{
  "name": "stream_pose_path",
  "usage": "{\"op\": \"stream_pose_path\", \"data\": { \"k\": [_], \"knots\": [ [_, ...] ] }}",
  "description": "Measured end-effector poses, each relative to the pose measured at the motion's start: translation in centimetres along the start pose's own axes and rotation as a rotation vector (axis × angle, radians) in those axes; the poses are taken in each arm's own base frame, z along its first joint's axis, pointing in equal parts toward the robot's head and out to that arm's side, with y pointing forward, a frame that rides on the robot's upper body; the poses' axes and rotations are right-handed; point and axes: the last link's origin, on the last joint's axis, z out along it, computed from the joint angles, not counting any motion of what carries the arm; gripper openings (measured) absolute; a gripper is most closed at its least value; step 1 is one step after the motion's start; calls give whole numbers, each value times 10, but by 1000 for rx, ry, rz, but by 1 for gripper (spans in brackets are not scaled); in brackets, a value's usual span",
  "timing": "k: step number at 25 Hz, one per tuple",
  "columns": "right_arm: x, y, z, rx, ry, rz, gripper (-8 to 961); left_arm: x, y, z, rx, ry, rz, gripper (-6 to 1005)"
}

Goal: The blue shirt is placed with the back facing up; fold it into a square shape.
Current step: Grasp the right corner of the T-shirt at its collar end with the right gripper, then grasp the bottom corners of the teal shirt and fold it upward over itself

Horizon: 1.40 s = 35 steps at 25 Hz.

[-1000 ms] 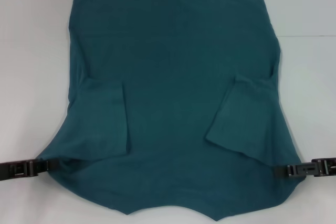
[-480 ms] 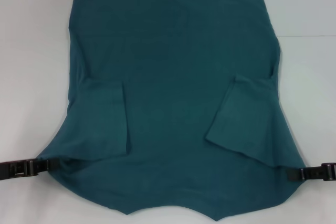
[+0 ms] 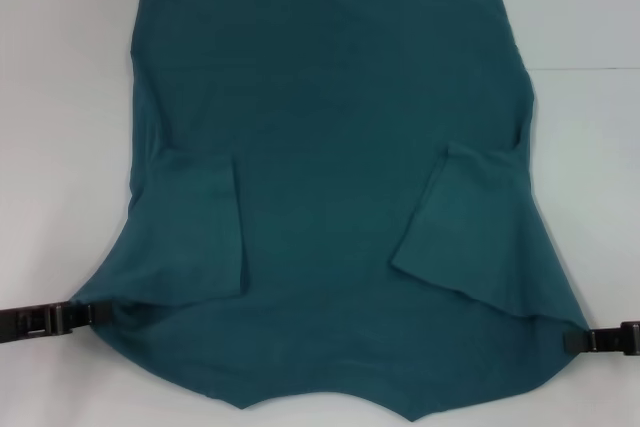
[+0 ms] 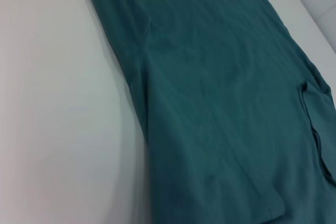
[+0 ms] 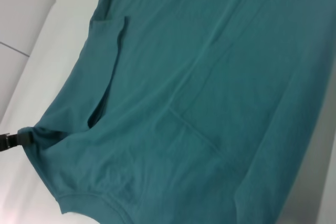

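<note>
White tabletop (image 3: 60, 97) — plain, evenly lit.

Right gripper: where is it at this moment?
In the head view the right gripper is at the right edge, low, at the near right corner of the blue shirt, opposite the left gripper.

The blue shirt (image 3: 330, 167) is lying flat across the tabletop (image 3: 60, 97), both sleeves lying folded inward on top of its body. The left gripper (image 3: 88, 314) is sitting at the shirt's near left corner, touching the fabric edge, with the left sleeve (image 3: 195, 227) just beyond it and inward. The right gripper (image 3: 572, 341) is sitting at the near right corner, at the cloth's edge, the right sleeve (image 3: 465, 222) lying beyond and inward of it.
</note>
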Motion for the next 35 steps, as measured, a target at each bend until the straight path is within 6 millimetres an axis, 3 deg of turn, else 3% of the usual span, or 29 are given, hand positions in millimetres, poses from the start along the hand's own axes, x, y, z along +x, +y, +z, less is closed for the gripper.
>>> {"op": "stream_pose_path", "data": {
  "k": [3, 35],
  "knots": [
    [2, 0, 1, -6, -6, 6, 33, -1, 0, -1, -3, -1, -10, 84],
    [41, 6, -22, -93, 111, -39, 34, -58, 10, -45, -147, -4, -134, 104]
  ]
}}
